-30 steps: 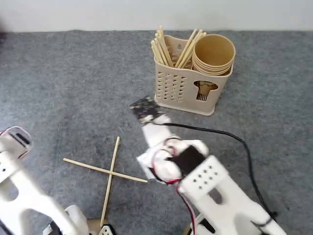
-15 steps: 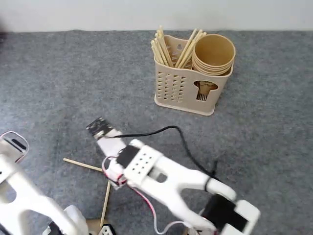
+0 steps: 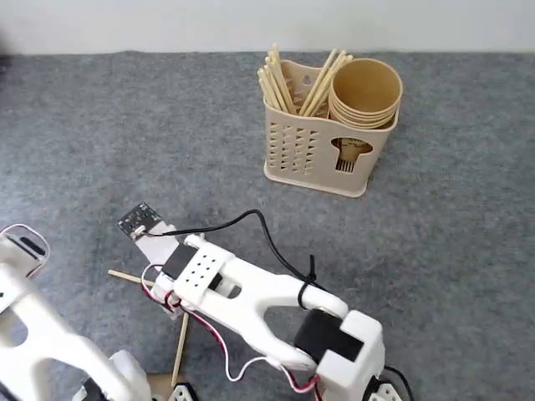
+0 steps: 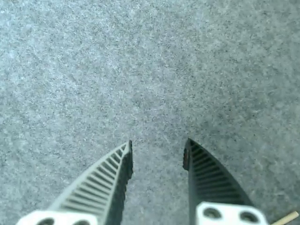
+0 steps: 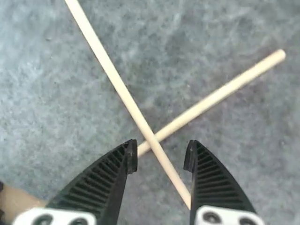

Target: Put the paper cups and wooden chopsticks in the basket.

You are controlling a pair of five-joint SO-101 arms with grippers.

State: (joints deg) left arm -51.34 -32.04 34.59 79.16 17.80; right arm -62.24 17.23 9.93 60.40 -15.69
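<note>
Two wooden chopsticks lie crossed on the grey carpet, one (image 5: 108,65) over the other (image 5: 225,89). My right gripper (image 5: 161,145) is open just above their crossing, a finger on each side, touching neither. From above, the right arm (image 3: 209,280) covers the crossing, and only a chopstick end (image 3: 124,275) and a lower length (image 3: 181,344) stick out. The beige basket (image 3: 301,146) at the back holds a stack of paper cups (image 3: 365,88) and several chopsticks (image 3: 280,79). My left gripper (image 4: 158,144) is open over bare carpet.
The left arm's white body (image 3: 33,334) stands at the front left corner. A black cable (image 3: 276,246) trails over the right arm. One chopstick tip (image 4: 287,217) shows beside the left gripper. Grey carpet lies open between the arms and the basket.
The right arm has swung from just in front of the basket leftward and toward the front, ending over the crossed chopsticks. The left arm, basket and chopsticks stayed put.
</note>
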